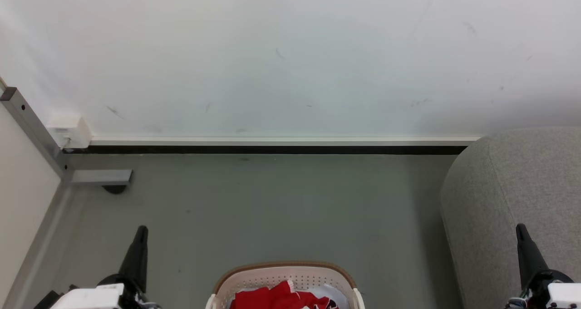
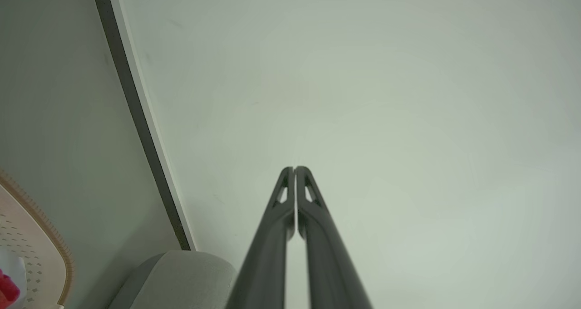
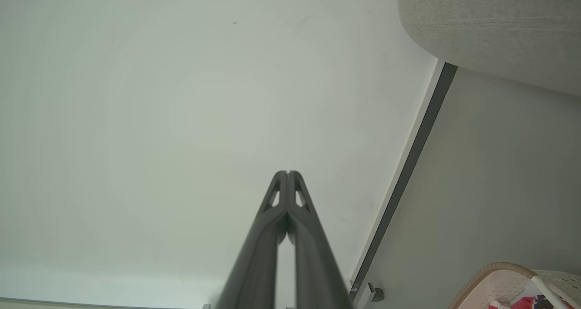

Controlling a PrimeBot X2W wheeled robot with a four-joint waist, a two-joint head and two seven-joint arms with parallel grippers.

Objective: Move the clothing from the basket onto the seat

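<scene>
At six o'clock, nearest the robot, the oval cream-white perforated plastic basket (image 1: pixel 283 267) with its brown rim sits on the grey floor (image 1: pixel 272 209); the bright red and white clothing (image 1: pixel 277 297) lies heaped inside it, none yet on the seat; flanking it, the left end effector (image 1: pixel 141 231) at seven o'clock and the right end effector (image 1: pixel 521 229) at five o'clock are both clenched on nothing, fingers pointing ahead, probably parked clear of the basket before a reach; the large light grey upholstered seat (image 1: pixel 513 186) stands at three o'clock, near the right arm; the white wall (image 1: pixel 290 50) closes twelve o'clock.
</scene>
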